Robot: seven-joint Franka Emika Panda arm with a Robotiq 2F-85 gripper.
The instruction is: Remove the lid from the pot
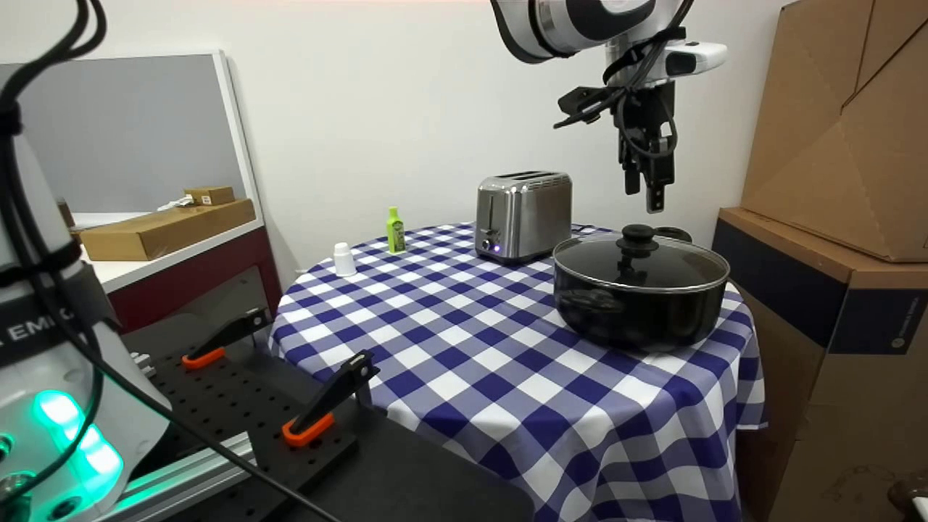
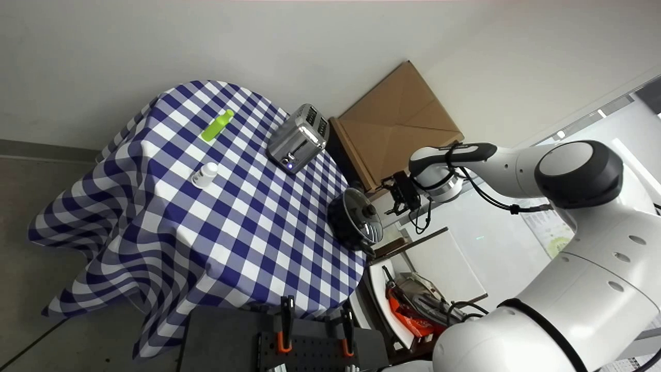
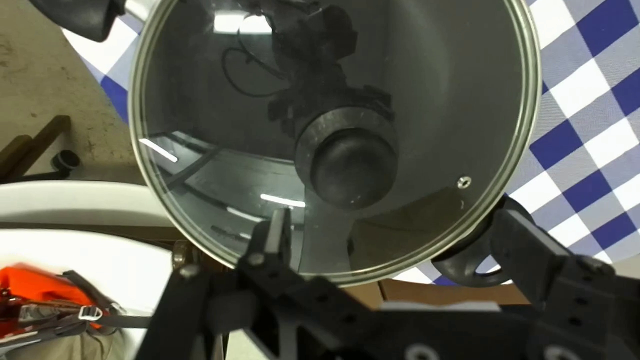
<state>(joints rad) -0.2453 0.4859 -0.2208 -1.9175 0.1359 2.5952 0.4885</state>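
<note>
Hovering gripper [image 1: 644,199]: jaws wide apart, higher than the lid [image 3: 420,125], clear of it
Lid: on the pot [image 1: 641,319]
Pot: near the edge of the cloth [image 1: 449,355], cardboard boxes [image 1: 819,152] close by
Open room: cloth between pot and white container [image 1: 344,259]
Glass: round, clear, metal rim [image 3: 533,75], rounded black knob [image 3: 354,167]
Surfaces: glossy black pot, shiny toaster [image 1: 522,217], checked cloth

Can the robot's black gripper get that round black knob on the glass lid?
Probably yes: the open, black two-fingered gripper hangs above the round black knob on the round see-through glass lid, and nothing shows between them. It likely needs lining up and lowering.
</note>
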